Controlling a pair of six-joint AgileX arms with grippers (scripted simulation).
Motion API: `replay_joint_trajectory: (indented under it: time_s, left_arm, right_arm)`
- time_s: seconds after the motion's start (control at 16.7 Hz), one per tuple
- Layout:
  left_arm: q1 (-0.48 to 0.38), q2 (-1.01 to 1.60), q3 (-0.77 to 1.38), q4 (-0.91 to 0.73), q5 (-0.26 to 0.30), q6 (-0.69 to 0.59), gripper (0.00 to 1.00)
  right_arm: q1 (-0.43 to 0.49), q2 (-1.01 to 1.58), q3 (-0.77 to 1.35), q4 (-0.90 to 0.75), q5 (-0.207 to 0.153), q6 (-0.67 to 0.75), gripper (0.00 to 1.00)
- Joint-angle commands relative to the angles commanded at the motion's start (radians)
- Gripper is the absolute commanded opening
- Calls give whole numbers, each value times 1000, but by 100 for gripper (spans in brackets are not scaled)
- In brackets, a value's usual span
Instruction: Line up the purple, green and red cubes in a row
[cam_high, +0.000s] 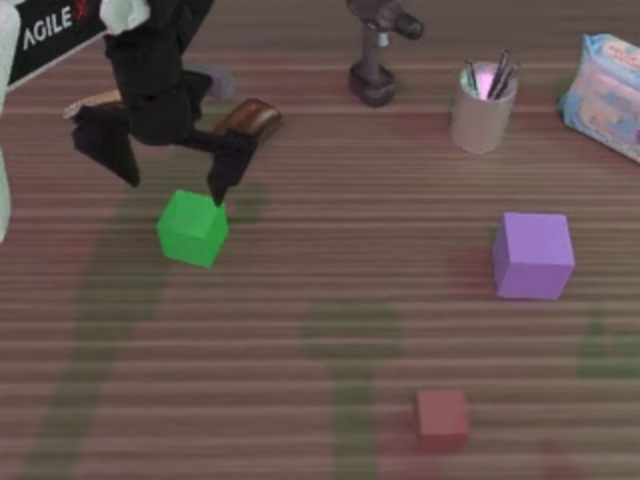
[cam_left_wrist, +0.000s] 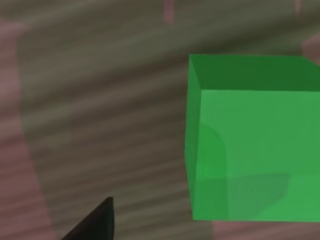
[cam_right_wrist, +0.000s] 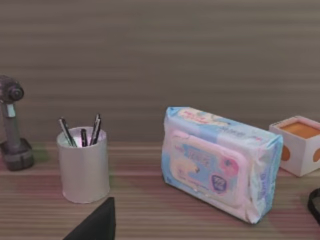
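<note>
Jaws on my left gripper (cam_high: 175, 185) stand wide apart, black fingers (cam_high: 228, 168) splayed and pointing down toward the green cube (cam_high: 192, 228); one tip sits just over the cube's far upper edge, the other hangs out to the left of it, so nothing is held; the left arm reaches in from the top-left corner of the top view, tilted down over the counter (cam_high: 330, 300); a black strip on it reads "AGILE" with the rest cut off by the frame edge. My right arm does not show in the top view; its wrist camera shows only a dark fingertip (cam_right_wrist: 95, 222) at the frame edge, so I cannot tell how its jaws stand.

Green cube sits on the left half of the counter; in the left wrist view it takes up the right part of the frame and runs off the edge (cam_left_wrist: 255, 140); purple cube (cam_high: 533, 255) sits well apart at the right; red cube (cam_high: 441, 419) lies near the front edge, right of centre.

Brown block (cam_high: 252, 118) is partly hidden behind the left gripper; a drill (cam_high: 375, 50), a pen cup (cam_high: 483, 105) and a wipes pack (cam_high: 605, 90) line the far side; the pack's printing is unreadable; an orange-topped white box (cam_right_wrist: 299, 144) is cut off in the right wrist view.
</note>
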Motion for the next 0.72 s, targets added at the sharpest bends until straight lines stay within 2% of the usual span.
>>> replay_joint_trajectory:
  time_s: [0.3, 0.72]
  left_arm:
    - [-1, 10, -35, 41, 0, -1, 100]
    - [1, 94, -188, 284, 1, 2, 100]
  right_arm:
    - [0, 0, 0, 0, 0, 0, 100]
    - [0, 0, 0, 0, 0, 0, 100]
